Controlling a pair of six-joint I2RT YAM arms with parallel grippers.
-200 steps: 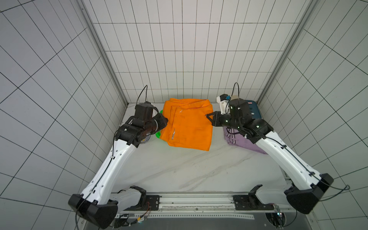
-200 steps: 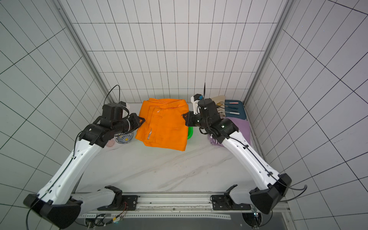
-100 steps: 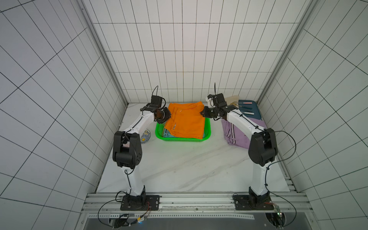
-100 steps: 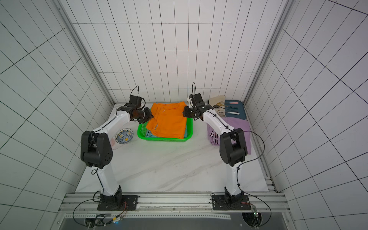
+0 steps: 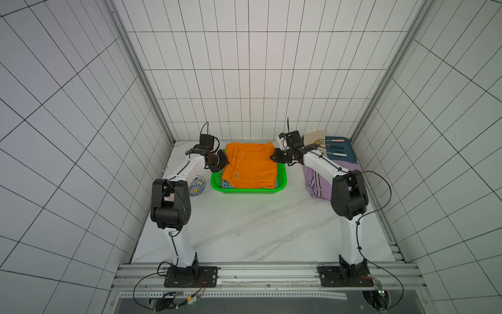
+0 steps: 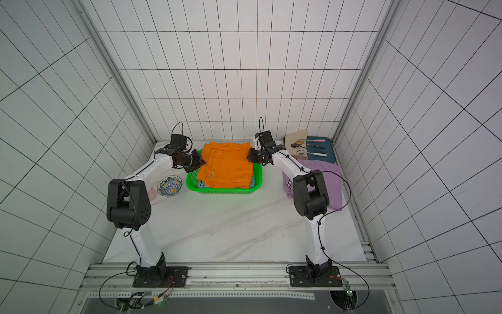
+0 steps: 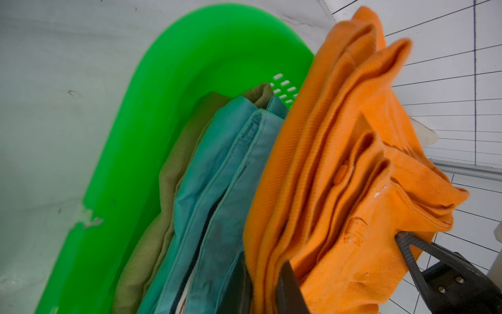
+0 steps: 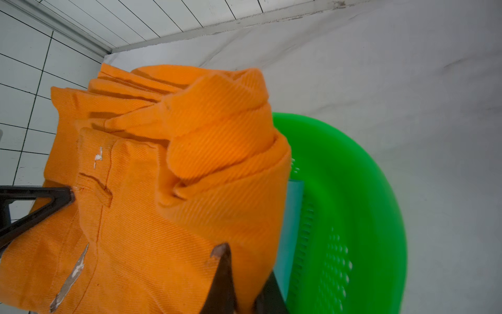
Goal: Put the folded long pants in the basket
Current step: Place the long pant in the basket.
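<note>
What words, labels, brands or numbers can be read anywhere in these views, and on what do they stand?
No text can be read in any view.
orange pants: white flecks and a pale strip, no letters to make out.
bowl: painted blue and yellow pattern only, no words.
basket: plain green plastic, no label showing.

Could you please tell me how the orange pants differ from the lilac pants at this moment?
The orange pants are plain; the lilac pants carry dark-and-white stripes. The orange pants lie over the green basket, while the lilac pants lie on the table beside it. The left tool and right tool pinch the orange pants at opposite edges; nothing grips the lilac pants. Both are folded.
</note>
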